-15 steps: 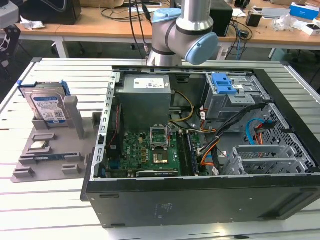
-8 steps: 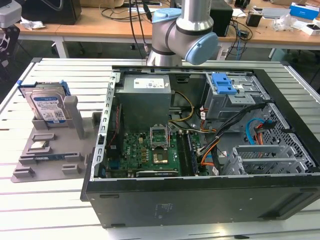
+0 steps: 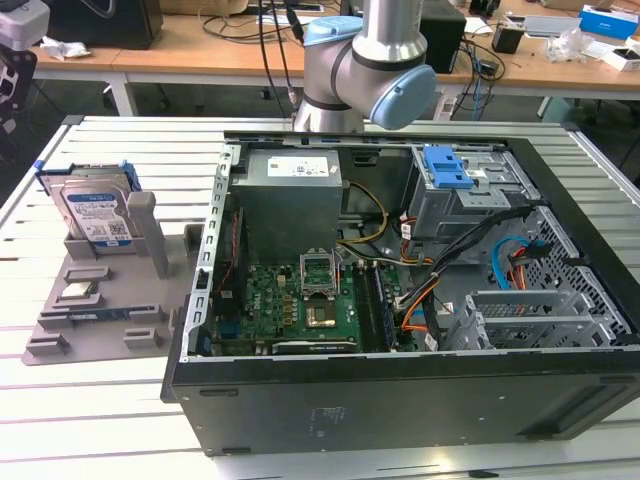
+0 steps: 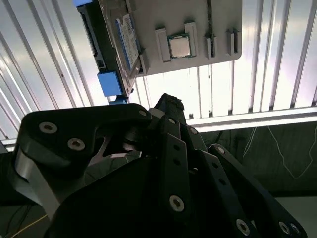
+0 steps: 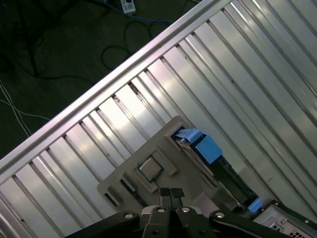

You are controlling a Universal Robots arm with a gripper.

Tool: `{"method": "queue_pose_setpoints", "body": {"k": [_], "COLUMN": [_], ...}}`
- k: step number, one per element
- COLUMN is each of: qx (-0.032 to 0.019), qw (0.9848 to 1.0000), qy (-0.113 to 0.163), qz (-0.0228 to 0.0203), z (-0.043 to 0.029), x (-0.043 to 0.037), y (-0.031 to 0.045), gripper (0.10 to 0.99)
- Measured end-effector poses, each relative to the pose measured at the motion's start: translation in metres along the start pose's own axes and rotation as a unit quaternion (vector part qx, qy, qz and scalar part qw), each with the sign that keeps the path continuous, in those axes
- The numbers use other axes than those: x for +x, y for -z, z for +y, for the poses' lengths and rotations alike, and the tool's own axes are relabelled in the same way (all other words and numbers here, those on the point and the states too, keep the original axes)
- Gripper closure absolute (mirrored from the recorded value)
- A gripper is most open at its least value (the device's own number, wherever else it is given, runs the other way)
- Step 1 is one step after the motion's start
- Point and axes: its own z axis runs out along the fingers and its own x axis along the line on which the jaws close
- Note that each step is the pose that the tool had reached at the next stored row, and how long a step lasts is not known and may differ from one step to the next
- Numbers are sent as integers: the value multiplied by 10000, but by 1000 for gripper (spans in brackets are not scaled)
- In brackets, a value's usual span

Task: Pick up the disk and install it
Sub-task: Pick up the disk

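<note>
While the arm [image 3: 365, 70] stands at the far side of the open computer case [image 3: 400, 400], the gripper [image 5: 171, 192] looks down on the grey holder [image 5: 124, 183]. Fingertips [image 5: 165, 192] pressed together in both wrist views, nothing clamped between them. The disk [image 3: 95, 215] stands on edge in a slot at the far end of the holder, label facing the exterior camera, blue bracket framing it. It is outside the case, to the exterior view's left of it, on the slatted metal table [image 3: 100, 420]. In the second wrist view the disk [image 4: 116, 39] shows edge-on beside the holder's flat plate [image 4: 198, 15], and the gripper [image 4: 168, 101] tip lies close to the bracket's lower blue corner; how high it is above the bracket I cannot tell. The first wrist view shows the disk [image 5: 205, 146] apart from the fingertips. A small square chip [image 4: 179, 46] sits in its pocket on the holder, near the disk. Inside the case, the grey drive cage [image 3: 470, 200] carries a blue latch [image 3: 447, 168] on top, well apart from the disk.
</note>
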Motion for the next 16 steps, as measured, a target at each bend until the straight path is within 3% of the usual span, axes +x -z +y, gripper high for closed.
{"method": "queue_pose_setpoints", "body": {"k": [5,16], "qx": [-11,-23], "qw": [9990,9950], "qy": [455,1002], "qz": [20,45], "z": [0,0], "x": [0,0], "y": [0,0], "gripper": [984,984]}}
